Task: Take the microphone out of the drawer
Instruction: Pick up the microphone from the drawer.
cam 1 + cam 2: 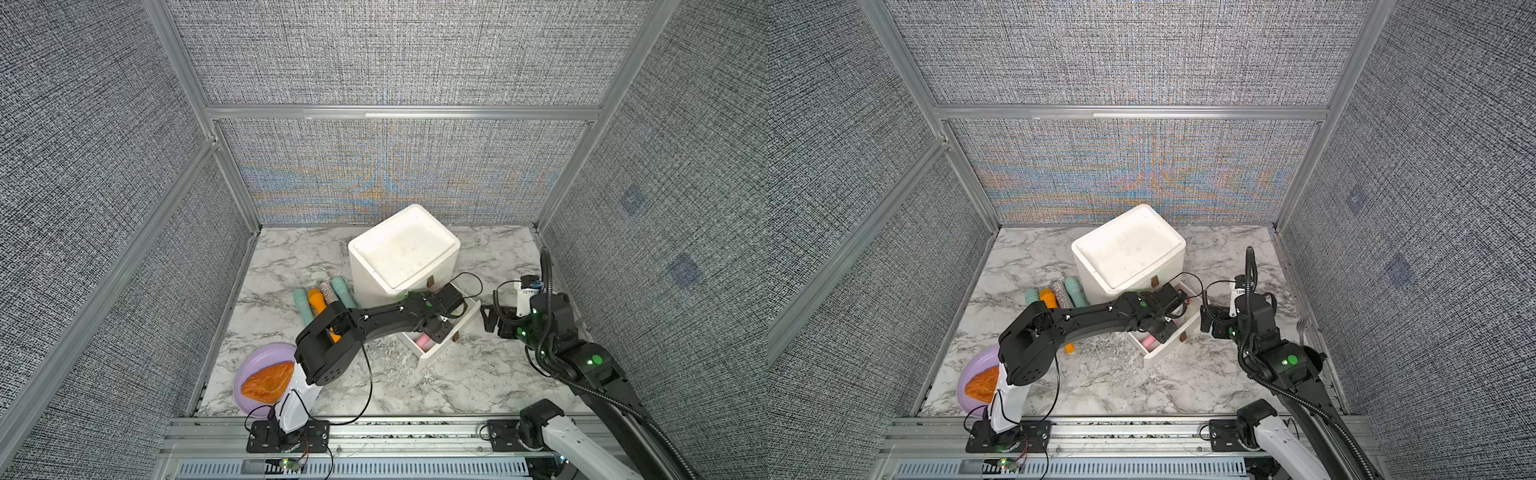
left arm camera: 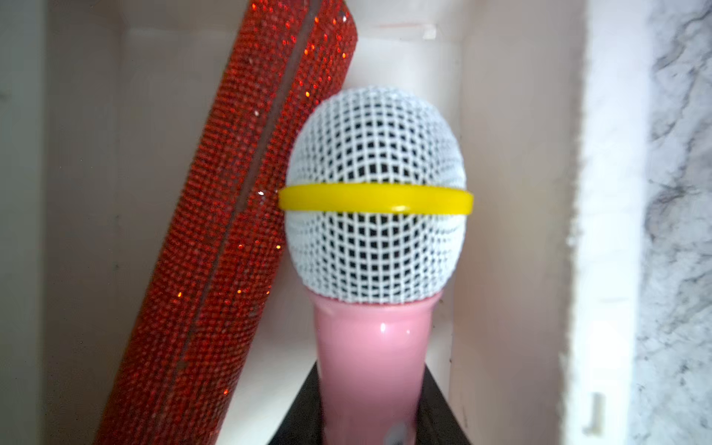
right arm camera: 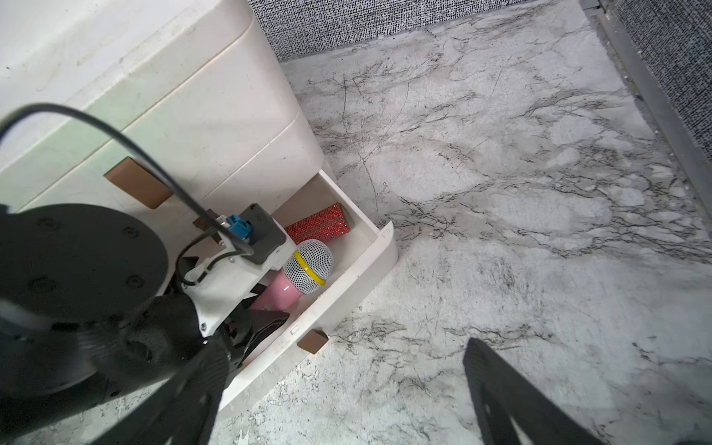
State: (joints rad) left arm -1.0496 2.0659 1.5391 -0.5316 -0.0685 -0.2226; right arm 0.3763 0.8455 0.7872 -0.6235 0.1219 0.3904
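My left hand [image 3: 266, 306] reaches into the pulled-out bottom drawer [image 3: 348, 291]. Its fingers are closed against both sides of the pink handle of the microphone [image 3: 306, 269]. The microphone lies inside the drawer along the front wall. Its mesh head touches a red glitter case [image 3: 321, 227] on the side toward the cabinet [image 1: 403, 249]. The pulled-out part is open at the top. My right hand [image 1: 492, 320] hovers near the drawer's front, jaws wide apart and holding nothing, over bare tabletop [image 3: 501, 192].
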